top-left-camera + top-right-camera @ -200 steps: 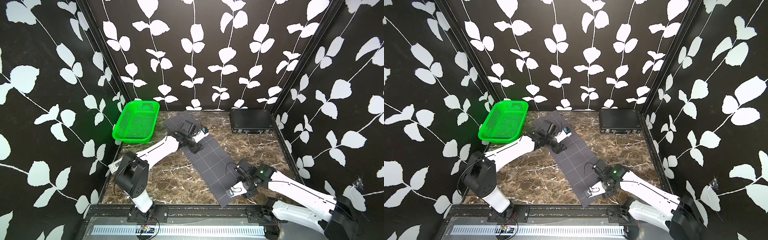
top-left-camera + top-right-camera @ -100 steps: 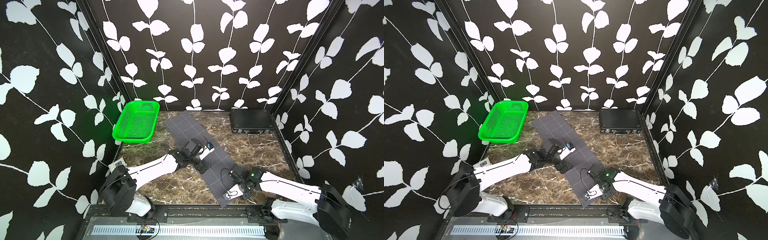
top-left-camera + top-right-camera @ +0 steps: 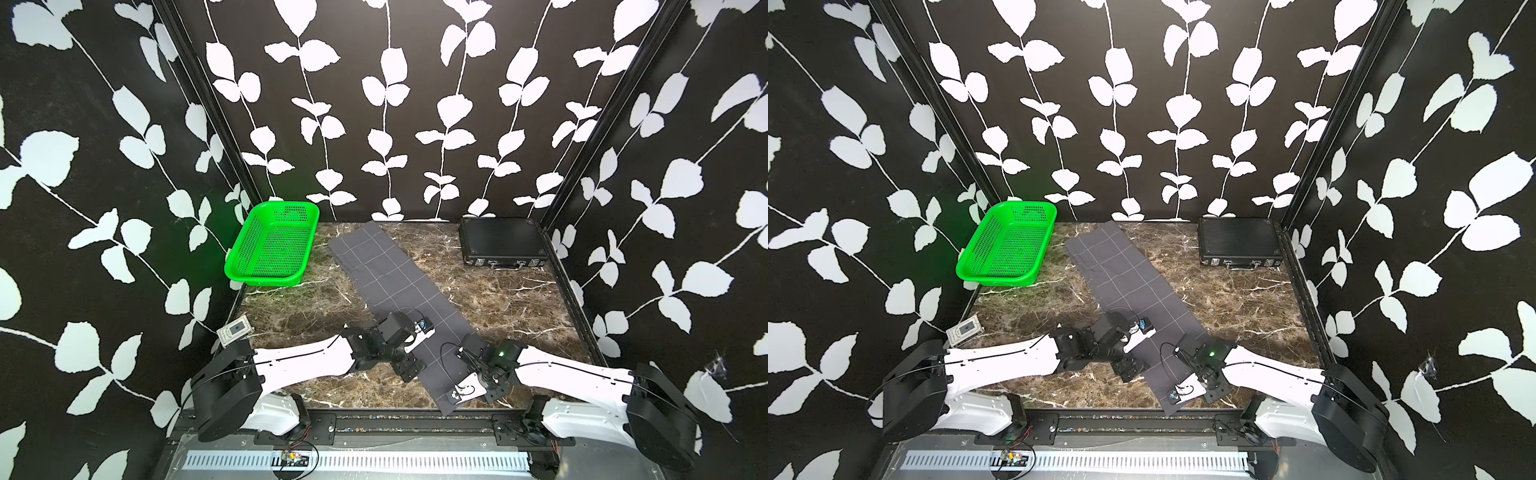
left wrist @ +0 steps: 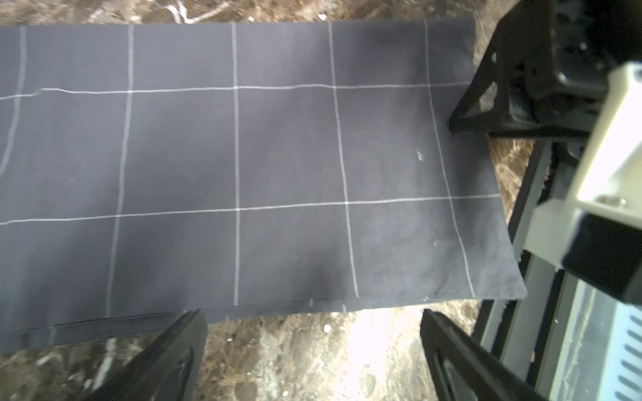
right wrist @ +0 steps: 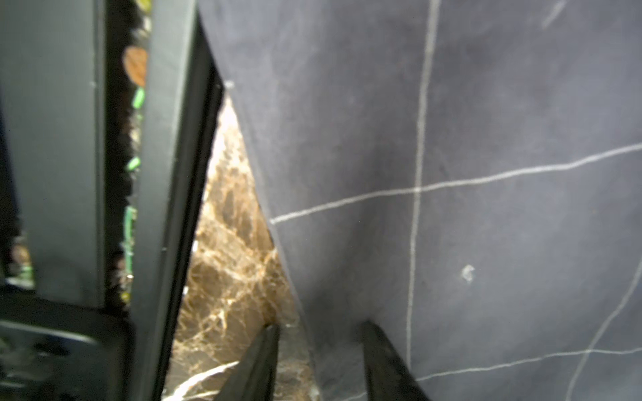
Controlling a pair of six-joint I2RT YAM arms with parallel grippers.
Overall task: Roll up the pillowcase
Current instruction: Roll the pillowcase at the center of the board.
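Pillowcase (image 3: 390, 274) edge sits between the half-spread jaws of right gripper (image 5: 321, 327); left gripper (image 4: 311, 314) gapes beside it.

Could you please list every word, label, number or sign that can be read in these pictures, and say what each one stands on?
No text can be read anywhere.
Small white device with a dark screen: markings too small to read.
Rigid black latched case: no label shows.

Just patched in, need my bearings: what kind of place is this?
Probably a staged robot test booth, not a home: leaf-print walls enclose three sides of a marble-look tabletop, and the left arm and right arm are mounted at its front edge.
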